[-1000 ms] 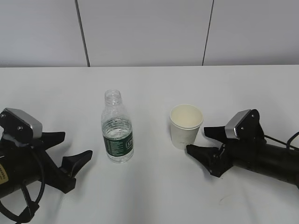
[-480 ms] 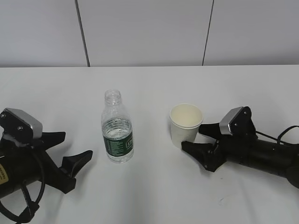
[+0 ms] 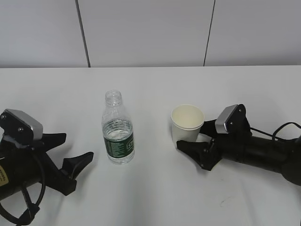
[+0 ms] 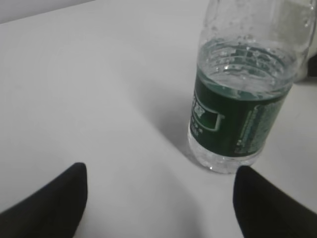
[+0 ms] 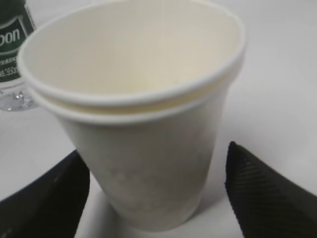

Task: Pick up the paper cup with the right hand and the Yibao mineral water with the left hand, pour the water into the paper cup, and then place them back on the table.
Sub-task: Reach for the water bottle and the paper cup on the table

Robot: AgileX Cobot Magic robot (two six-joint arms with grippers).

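The paper cup (image 3: 186, 123) stands upright on the white table (image 3: 155, 188), right of centre. It fills the right wrist view (image 5: 143, 124). My right gripper (image 3: 194, 137) is open, its two fingers on either side of the cup's base with a gap on each side. The Yibao mineral water (image 3: 117, 129), a clear capless bottle with a green label, stands left of centre and also shows in the left wrist view (image 4: 237, 99). My left gripper (image 3: 71, 149) is open and empty, low on the table to the bottle's left, apart from it.
A grey panelled wall (image 3: 150, 33) rises behind the table's far edge. A black cable (image 3: 287, 126) loops off the right arm. A corner of the bottle shows behind the cup in the right wrist view (image 5: 12, 59).
My right gripper has slid left along the table until its open fingers flank the cup. The left arm, the bottle and the cup have not moved.
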